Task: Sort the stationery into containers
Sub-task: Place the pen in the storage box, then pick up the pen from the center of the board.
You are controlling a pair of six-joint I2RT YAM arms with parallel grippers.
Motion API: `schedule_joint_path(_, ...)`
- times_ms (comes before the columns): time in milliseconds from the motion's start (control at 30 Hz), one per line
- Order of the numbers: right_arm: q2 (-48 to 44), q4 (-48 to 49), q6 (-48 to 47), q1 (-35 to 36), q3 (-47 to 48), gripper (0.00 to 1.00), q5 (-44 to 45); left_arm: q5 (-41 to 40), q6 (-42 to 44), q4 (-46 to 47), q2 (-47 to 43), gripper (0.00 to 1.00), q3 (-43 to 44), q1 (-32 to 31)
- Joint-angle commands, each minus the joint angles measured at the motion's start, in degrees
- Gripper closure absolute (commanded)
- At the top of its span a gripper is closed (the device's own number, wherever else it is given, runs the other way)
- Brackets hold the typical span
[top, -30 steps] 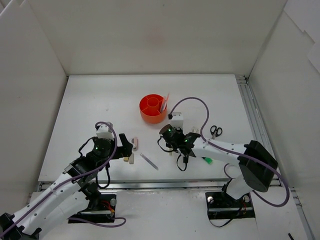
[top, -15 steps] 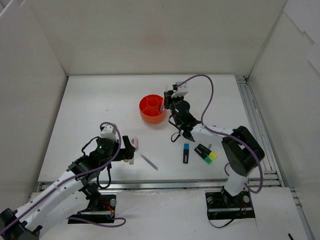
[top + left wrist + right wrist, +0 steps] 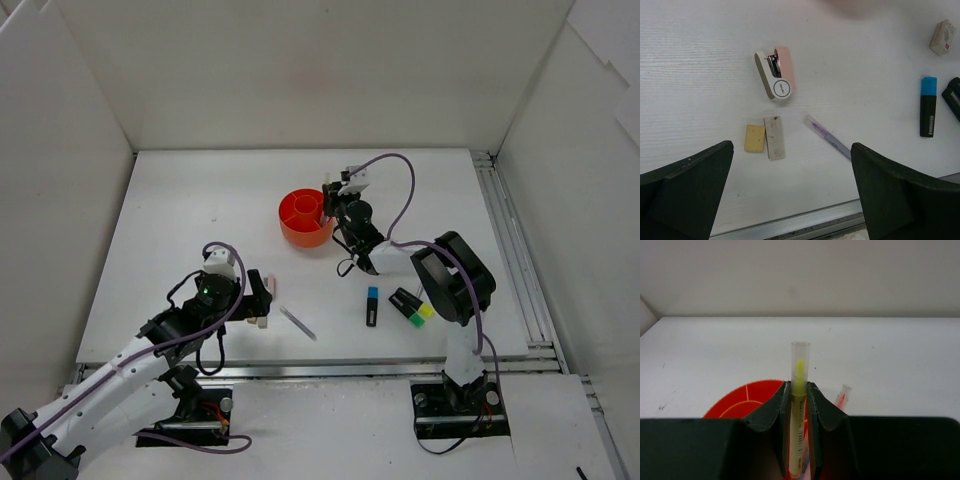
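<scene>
The round orange organiser (image 3: 303, 217) stands mid-table, and its rim shows in the right wrist view (image 3: 747, 399). My right gripper (image 3: 331, 201) is shut on a thin yellow pen (image 3: 799, 405), held upright over the organiser's right edge. An orange-red pen (image 3: 842, 395) leans in the organiser. My left gripper (image 3: 258, 292) is open and empty above the front-left items. Below it lie a pink-and-white stapler (image 3: 776, 74), a yellow eraser (image 3: 755, 138), a tan eraser (image 3: 774, 137) and a purple pen (image 3: 829, 137). The scissors are hidden.
A blue-ended black highlighter (image 3: 371, 305) and green- and yellow-ended highlighters (image 3: 412, 306) lie front right. A small white piece (image 3: 942, 37) lies beyond them. White walls enclose the table, with a metal rail (image 3: 400, 364) along the front edge.
My right gripper has swung from the front of the table back to the organiser with the yellow pen, uncovering the highlighters. My left gripper has crept slightly right.
</scene>
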Motion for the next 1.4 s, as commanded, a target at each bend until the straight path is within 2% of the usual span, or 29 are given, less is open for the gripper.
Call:
schedule_joint_path(0, -2.16, 16.96, 1.53, 0.04, -1.60, 1.00, -0.80, -0.59, -1.24, 0.73, -0.21, 0.00, 3.19, -0.31)
schedule_joint_path(167, -2.51, 18.99, 1.54, 1.00, -5.38, 0.98, -3.18, -0.59, -2.82, -0.23, 0.14, 0.01, 3.36, -0.31)
schedule_joint_path(267, -2.86, 20.04, 0.57, 2.06, -6.79, 0.86, -2.30, -0.85, -4.22, -1.20, 1.02, 0.01, 3.63, -0.31)
schedule_joint_path(367, -4.88, 20.49, -0.75, 2.85, -7.67, 0.73, -2.12, -0.50, -5.10, -1.73, 1.72, 0.00, 4.15, -0.83)
schedule_joint_path(400, -5.49, 20.40, -1.45, 2.94, -7.93, 0.62, -2.47, -0.42, -5.19, -1.64, 1.81, 0.01, 4.24, -0.84)
schedule_joint_path(667, -15.33, 18.21, -4.27, 4.96, -11.27, 0.33, -0.63, -1.73, -9.14, -4.36, 7.86, 0.01, 7.40, -4.61)
schedule_joint_path(700, -18.30, 16.90, -4.44, 5.40, -12.66, 0.24, 0.16, -2.17, -9.85, -4.89, 8.75, 0.00, 8.63, -5.66)
schedule_joint_path(767, -21.48, 15.05, -4.27, 5.75, -15.66, 0.14, 2.09, -2.61, -11.60, -6.38, 11.91, 0.01, 10.39, -6.81)
schedule_joint_path(800, -23.41, 13.73, -4.27, 6.36, -16.62, 0.02, 4.36, -2.61, -12.22, -6.74, 12.88, 0.00, 10.83, -7.94)
schedule_joint_path(867, -29.04, 8.20, -3.83, 7.07, -19.95, 0.02, 8.32, -2.70, -14.32, -7.52, 16.12, 0.00, 12.32, -9.01)
schedule_joint_path(900, -31.23, 6.01, -3.57, 7.68, -20.84, 0.02, 13.39, -2.70, -15.21, -7.79, 17.18, 0.01, 12.68, -9.53)
schedule_joint_path(1000, -39.84, -4.97, -0.32, 9.09, -24.36, 0.02, 25.68, -3.14, -18.62, -9.63, 21.67, 0.00, 14.35, -11.12)
schedule_joint_path(1100, -49.93, -18.31, 4.07, 9.71, -27.52, 0.02, 33.62, -3.32, -21.88, -10.08, 26.15, 0.00, 15.40, -12.52)
schedule_joint_path(1233, -59.27, -29.15, 6.98, 10.32, -30.43, 0.02, 37.86, -1.91, -23.21, -8.23, 33.69, 0.00, 17.86, -13.14)
schedule_joint_path(1367, -66.13, -42.94, 11.89, 10.50, -29.38, 0.02, 43.65, -0.77, -23.48, -7.79, 40.47, 0.01, 23.03, -13.14)
